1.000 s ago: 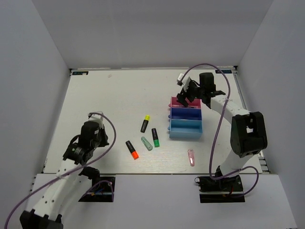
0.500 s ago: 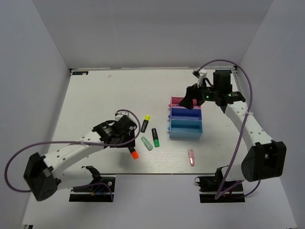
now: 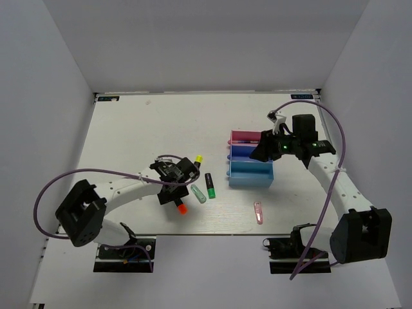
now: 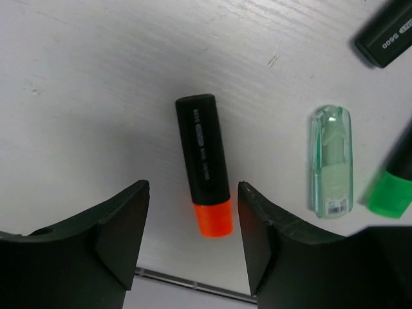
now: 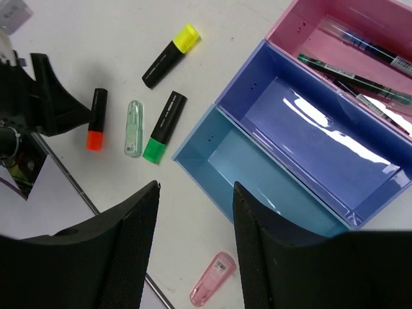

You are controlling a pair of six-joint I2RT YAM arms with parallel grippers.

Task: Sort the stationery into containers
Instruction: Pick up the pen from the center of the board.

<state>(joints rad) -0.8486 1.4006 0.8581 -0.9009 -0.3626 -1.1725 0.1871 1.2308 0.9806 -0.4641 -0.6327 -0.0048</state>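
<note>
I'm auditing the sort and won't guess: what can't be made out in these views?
How many pens lie in the pink tray: the right wrist view cuts it at the top and right edges; in the top view the right gripper covers part.
Cap colour of the black highlighter at the left wrist view's top right: cut off by the edge.
Light blue tray's lower end, right wrist view: behind that gripper's finger.

Top-right highlighter (image 4: 385,35): "5600", prob; rest illegible.
</note>
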